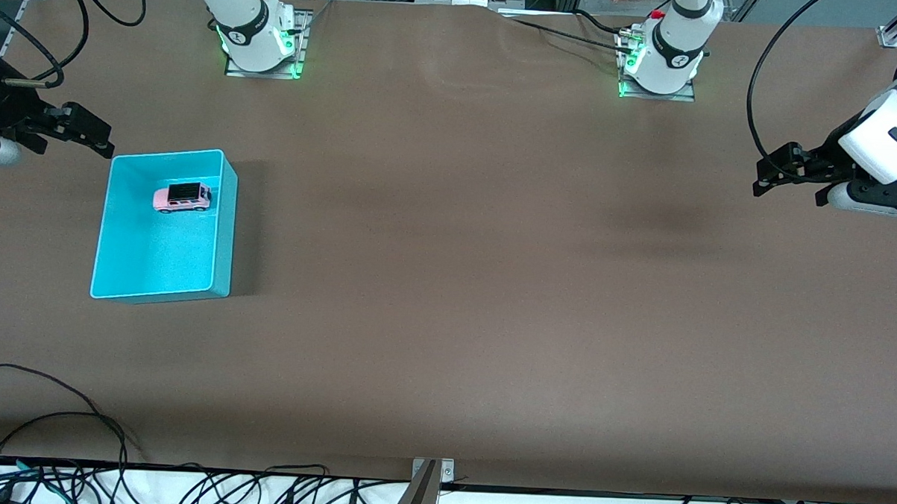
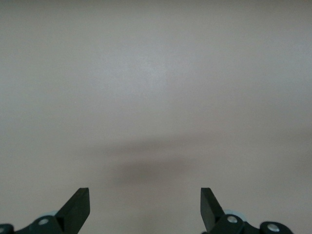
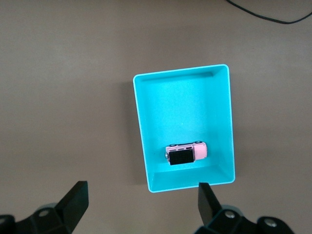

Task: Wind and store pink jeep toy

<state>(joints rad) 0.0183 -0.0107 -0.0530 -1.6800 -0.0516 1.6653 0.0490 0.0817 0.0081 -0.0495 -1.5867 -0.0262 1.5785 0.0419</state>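
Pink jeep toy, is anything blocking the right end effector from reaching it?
Nothing visible does. The pink jeep toy lies uncovered in the open-topped turquoise bin, and the right end effector, open, hangs high above the bin's rim.

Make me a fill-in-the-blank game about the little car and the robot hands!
1. The pink jeep toy sits inside the ____ bin.
2. The jeep's roof is ____.
3. The right gripper and the left gripper both have their fingers ____.
4. The number of grippers holding the jeep is ____.

Missing words: turquoise; black; open; zero
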